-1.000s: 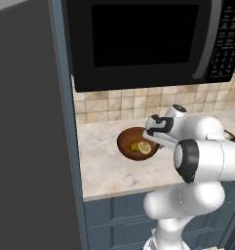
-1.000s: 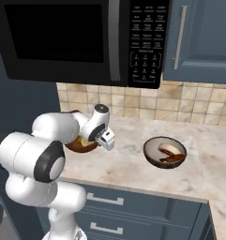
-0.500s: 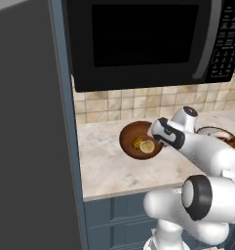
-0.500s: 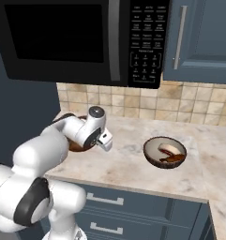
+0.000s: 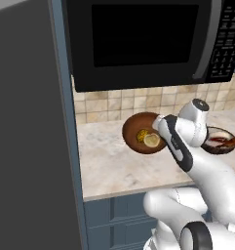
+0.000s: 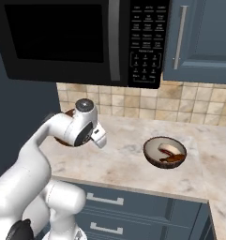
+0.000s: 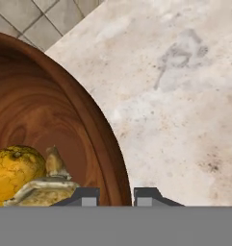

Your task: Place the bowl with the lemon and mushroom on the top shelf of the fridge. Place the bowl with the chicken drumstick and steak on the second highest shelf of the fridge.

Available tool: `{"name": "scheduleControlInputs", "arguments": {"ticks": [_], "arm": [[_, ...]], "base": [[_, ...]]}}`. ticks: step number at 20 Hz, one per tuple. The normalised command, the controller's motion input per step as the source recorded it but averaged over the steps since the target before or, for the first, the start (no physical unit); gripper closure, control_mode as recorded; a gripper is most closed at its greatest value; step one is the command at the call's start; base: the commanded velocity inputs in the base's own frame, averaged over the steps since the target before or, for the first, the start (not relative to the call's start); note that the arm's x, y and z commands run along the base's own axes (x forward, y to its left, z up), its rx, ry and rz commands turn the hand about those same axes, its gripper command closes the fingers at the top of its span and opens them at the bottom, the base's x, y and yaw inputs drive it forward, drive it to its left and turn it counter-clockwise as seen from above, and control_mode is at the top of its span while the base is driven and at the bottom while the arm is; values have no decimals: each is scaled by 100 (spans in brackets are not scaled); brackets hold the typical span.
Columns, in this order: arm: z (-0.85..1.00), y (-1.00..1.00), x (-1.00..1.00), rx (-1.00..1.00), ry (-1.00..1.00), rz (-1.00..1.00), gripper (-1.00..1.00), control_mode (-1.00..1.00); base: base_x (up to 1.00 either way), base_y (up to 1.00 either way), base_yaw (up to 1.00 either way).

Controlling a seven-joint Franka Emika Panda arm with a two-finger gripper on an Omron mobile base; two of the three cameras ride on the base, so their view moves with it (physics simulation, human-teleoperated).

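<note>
The bowl with the lemon and mushroom (image 5: pixel 137 128) is large, reddish-brown and wood-look. It hangs tilted above the counter with my gripper (image 5: pixel 161 133) shut on its right rim. In the hand view the rim of this bowl (image 7: pixel 55 115) runs between the two fingertips of my gripper (image 7: pixel 116 195), with the yellow lemon (image 7: pixel 12 171) and the pale mushroom (image 7: pixel 46 188) inside. A sliver of this bowl (image 6: pixel 63 140) peeks out behind my hand in the right base view. The bowl with the chicken drumstick and steak (image 6: pixel 165 152) (image 5: pixel 219 140) sits on the counter to the right. The fridge's shelves are out of view.
A dark grey fridge side (image 5: pixel 31 146) fills the left. A black microwave (image 5: pixel 143 39) hangs low over the marble counter (image 5: pixel 114 168), with a tiled backsplash (image 6: pixel 189 105) behind. A blue wall cabinet (image 6: pixel 201 40) is at the upper right.
The bowl has risen a little off the counter and tipped toward the camera. My forearm has stretched out and the elbow has dropped to the right. The other bowl stays put.
</note>
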Motion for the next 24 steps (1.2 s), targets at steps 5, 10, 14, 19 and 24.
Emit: {"name": "scheduleControlInputs", "arguments": {"ticks": [5, 10, 14, 19, 24], "arm": [[90, 0, -37, 4, 0, -11, 100, -100], [79, 0, -52, 11, 0, -13, 100, -100], [65, 0, -63, 15, 0, -14, 100, -100], [53, 0, -84, 13, 0, -12, 100, -100], [40, 0, -80, 7, 3, -7, 100, -100]], "base": [[0, 0, 0], [0, 0, 0], [0, 0, 0], [0, 0, 0], [0, 0, 0]]}}
